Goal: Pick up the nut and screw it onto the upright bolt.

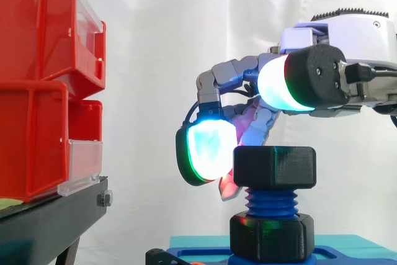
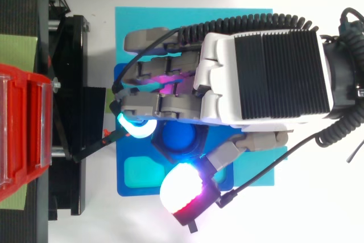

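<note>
We count one upright bolt [image 1: 272,202] and two black nuts — top nut [image 1: 274,167] at the thread's tip, low nut [image 1: 272,235] at its foot. One hand [image 2: 267,78], fingers [image 1: 206,150] curled round the top nut; thumb [image 1: 279,85] contact is hard to make out.

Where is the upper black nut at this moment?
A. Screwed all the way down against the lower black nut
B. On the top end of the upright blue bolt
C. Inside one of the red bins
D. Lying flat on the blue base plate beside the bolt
B: in the side view the upper black nut sits on the top of the blue bolt, with bare thread between it and the lower black nut.
</note>
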Available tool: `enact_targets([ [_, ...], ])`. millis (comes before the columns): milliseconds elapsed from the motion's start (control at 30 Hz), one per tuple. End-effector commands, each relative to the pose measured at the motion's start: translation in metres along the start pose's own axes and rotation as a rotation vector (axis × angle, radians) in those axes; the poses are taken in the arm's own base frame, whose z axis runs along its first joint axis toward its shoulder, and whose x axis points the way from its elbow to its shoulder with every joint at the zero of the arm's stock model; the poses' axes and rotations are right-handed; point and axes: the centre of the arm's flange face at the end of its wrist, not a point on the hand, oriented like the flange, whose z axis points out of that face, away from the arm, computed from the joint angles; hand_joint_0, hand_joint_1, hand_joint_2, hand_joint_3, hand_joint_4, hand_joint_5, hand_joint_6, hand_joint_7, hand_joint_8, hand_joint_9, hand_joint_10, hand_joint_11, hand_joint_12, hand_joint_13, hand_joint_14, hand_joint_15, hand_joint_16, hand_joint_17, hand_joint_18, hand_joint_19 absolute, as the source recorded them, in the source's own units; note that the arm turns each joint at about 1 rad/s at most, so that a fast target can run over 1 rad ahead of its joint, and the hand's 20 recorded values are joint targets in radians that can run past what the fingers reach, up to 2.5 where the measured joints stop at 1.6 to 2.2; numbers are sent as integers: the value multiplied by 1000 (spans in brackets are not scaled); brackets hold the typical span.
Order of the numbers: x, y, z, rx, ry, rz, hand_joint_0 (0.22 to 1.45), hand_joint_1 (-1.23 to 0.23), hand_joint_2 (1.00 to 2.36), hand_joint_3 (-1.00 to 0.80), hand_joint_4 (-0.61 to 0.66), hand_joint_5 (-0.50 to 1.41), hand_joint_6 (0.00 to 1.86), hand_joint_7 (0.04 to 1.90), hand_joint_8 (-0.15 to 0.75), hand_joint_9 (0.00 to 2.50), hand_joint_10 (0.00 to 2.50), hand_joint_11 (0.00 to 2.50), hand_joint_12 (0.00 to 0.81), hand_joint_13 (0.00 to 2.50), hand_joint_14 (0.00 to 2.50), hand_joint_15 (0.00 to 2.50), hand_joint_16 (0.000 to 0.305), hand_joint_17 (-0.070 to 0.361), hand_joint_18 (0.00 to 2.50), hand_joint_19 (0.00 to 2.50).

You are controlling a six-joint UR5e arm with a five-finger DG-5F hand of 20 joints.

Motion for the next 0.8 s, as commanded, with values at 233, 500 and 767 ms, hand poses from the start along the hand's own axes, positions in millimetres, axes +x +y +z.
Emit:
enact_targets([
  [233,-2,-10,-3,13,-1,0,548,-265,1000,-500,116,73,568,1282,260,1484,0,64,136,964,0,0,3,6,572,0],
  [500,-8,-31,-8,36,-8,-5,551,-266,1000,-500,100,79,569,1299,227,1877,20,473,139,1276,2,65,0,1,729,0],
  [767,-12,-44,-12,37,-11,-7,553,-273,1000,-500,89,83,573,1312,213,2136,33,942,150,1526,9,220,0,1,868,54],
])
